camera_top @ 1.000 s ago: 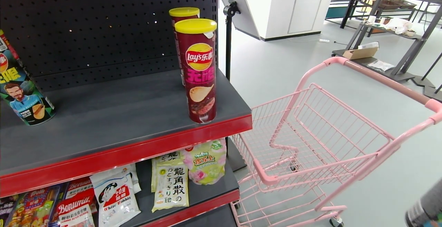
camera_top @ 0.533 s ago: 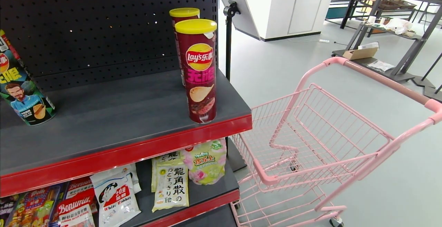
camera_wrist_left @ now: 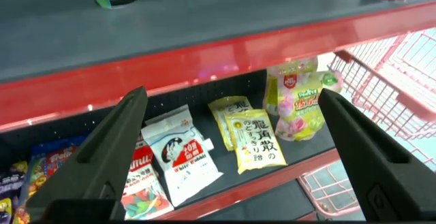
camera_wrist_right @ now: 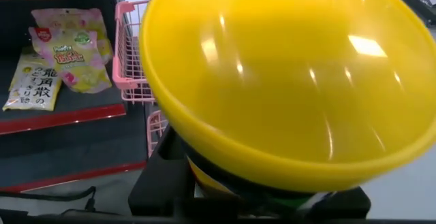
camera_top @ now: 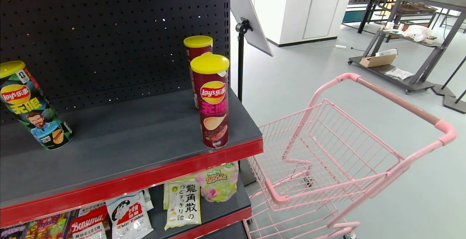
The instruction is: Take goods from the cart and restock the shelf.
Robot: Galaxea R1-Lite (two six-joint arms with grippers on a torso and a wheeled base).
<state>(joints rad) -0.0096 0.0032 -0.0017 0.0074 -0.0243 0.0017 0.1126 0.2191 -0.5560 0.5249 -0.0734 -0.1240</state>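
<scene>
1. Green-labelled can (camera_top: 36,106) was seen standing upright at the left end of the grey upper shelf (camera_top: 120,137), close to the pegboard back.
2. Two maroon cans with yellow lids were placed at that shelf's right end, the front maroon can (camera_top: 214,108) at the red edge and the rear maroon can (camera_top: 198,50) just behind it.
3. On the lower shelf (camera_top: 218,208), a white bag (camera_top: 129,215), a yellow sachet (camera_top: 183,202) and a pink-green bag (camera_top: 218,180) were laid side by side.
4. The pink cart (camera_top: 397,102) was parked just right of the shelves.
5. The left gripper (camera_wrist_left: 231,93) was held before the lower shelf, its fingers spread wide.
6. The right gripper (camera_wrist_right: 255,193) was clamped round a yellow-lidded can (camera_wrist_right: 293,81), which was held low near the cart's rim and the lower shelf.
</scene>
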